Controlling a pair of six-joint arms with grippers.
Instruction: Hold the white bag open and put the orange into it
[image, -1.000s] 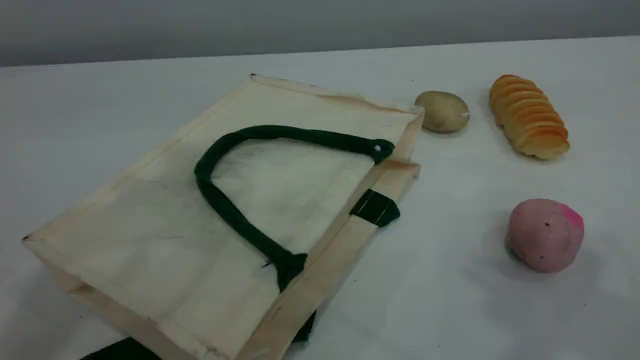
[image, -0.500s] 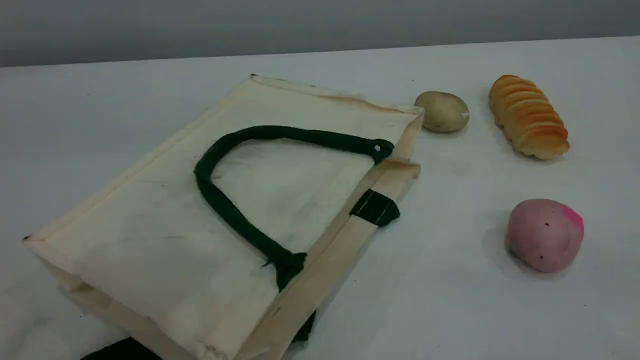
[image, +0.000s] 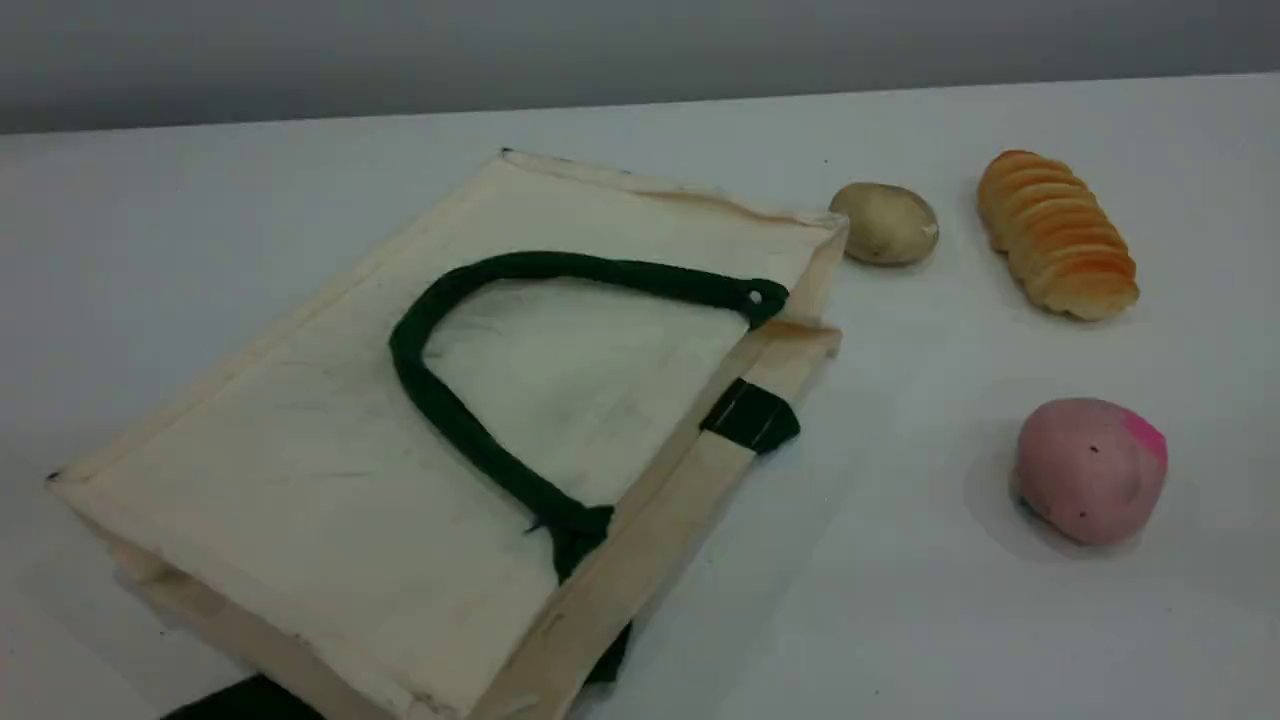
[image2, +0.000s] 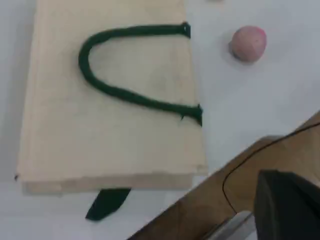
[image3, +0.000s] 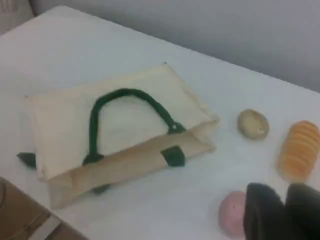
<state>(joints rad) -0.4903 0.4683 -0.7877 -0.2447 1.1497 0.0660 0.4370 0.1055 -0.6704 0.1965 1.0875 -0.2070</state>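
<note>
White bag (image: 400, 470): lay flat, left-centre, mouth facing right; limp canvas, light. You'd best have pinched the upper hem near the green handle (image: 450, 420). Orange: nowhere in view. Left fingers clenched empty; right fingers (image3: 265, 212) nearly closed, empty.

white table (image: 1000, 640) before a plain grey wall (image: 640, 45).

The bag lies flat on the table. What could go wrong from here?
The white bag lies flat, its mouth closed, so the jaws may pinch both layers together. No orange shows in any view; the ridged bread loaf or the pink ball might be taken by mistake.
</note>
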